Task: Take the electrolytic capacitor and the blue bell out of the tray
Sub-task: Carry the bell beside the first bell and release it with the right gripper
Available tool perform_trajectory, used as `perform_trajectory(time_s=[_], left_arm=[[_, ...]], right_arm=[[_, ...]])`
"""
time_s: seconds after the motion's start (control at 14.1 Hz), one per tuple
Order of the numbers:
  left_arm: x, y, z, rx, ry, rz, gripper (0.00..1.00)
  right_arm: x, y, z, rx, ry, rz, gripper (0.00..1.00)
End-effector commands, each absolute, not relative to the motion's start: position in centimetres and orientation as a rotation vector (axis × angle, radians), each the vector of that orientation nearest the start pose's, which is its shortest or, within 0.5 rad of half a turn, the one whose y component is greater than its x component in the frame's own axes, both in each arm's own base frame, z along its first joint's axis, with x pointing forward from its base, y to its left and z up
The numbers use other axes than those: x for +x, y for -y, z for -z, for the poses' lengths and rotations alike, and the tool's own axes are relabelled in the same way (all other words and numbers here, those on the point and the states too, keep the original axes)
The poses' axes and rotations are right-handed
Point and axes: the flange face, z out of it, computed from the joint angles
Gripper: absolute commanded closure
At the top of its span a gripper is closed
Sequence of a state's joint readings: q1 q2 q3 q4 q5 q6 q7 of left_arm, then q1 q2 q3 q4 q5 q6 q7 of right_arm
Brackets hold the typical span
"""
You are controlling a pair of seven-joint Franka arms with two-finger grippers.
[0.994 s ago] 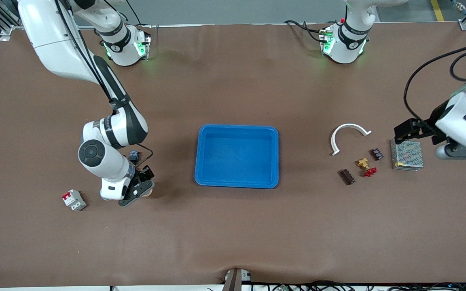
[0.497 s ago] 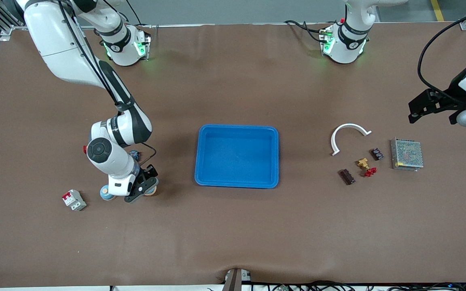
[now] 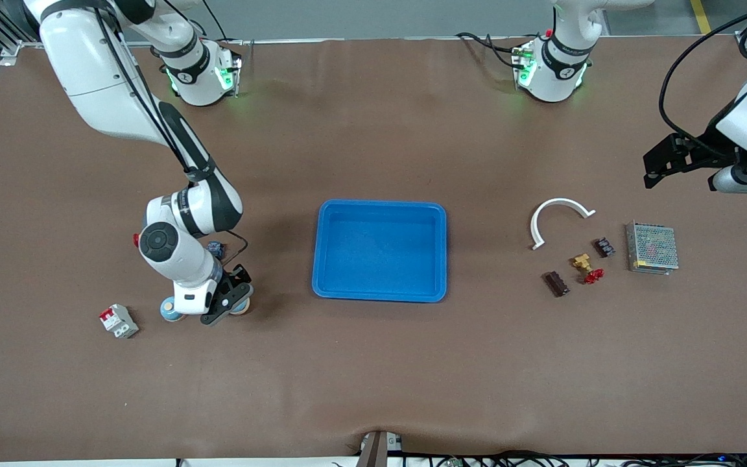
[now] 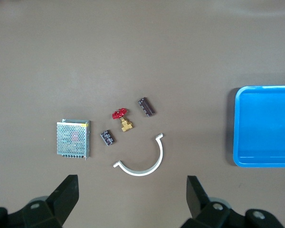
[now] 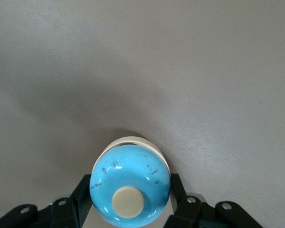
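Right tool [image 3: 236, 305] clamps the blue bell [image 5: 130, 187] low over the tabletop [image 3: 373, 376], left tool [image 4: 130, 197] open and waiting: if you release abruptly, the round bell may roll toward the tray [image 3: 380, 250].

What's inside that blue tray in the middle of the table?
Nothing shows inside the tray: only its bare blue floor. Nothing covers it in the front view. The left wrist view shows only one end of it, also bare.

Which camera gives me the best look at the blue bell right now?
The right wrist view: the blue bell fills the foreground between the right gripper fingers. The front view shows only a sliver of it under that gripper. The left wrist view misses it.
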State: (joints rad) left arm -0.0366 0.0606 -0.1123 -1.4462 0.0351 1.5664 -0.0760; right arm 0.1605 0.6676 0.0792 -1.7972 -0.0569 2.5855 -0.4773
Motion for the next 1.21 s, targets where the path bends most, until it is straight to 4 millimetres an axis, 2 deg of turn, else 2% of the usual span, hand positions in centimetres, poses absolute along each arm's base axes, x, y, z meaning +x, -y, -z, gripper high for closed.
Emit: perform_trajectory(time_s=[0.0,0.07,0.14,0.43,0.64,0.85,0.99,1.14], left_arm=[[54.9,7.8,-65.3,-3.123,-0.136,0.120,0.00],[54.7,7.8,-65.1,-3.122,-0.137,0.132,0.00],[54.6,7.8,-65.1,-3.122,-0.134,0.137,0.00],[54.6,7.5,-65.0,-3.120,-0.127,0.135,0.00],[54.4,7.2,-64.8,-3.119,-0.118,0.125,0.00],[53.7,7.3,-64.9,-3.117,-0.120,0.125,0.00],[53.1,7.2,-64.6,-3.116,-0.118,0.132,0.00],[52.6,7.0,-64.2,-3.114,-0.114,0.168,0.00]], right_arm=[[64.4,-14.9,-18.7,-2.905,1.154,0.221,0.51],[64.4,-14.8,-18.7,-2.905,1.152,0.218,0.21],[64.5,-14.9,-18.8,-2.909,1.141,0.221,0.00],[65.2,-15.0,-20.7,-2.913,1.126,0.228,0.00],[66.8,-14.9,-27.5,-2.939,1.064,0.123,0.00],[66.8,-14.7,-35.6,-3.000,0.895,-0.014,0.00],[66.0,-14.0,-39.6,-3.021,0.831,-0.085,0.00],[65.2,-13.6,-42.4,-3.046,0.751,-0.105,0.00]])
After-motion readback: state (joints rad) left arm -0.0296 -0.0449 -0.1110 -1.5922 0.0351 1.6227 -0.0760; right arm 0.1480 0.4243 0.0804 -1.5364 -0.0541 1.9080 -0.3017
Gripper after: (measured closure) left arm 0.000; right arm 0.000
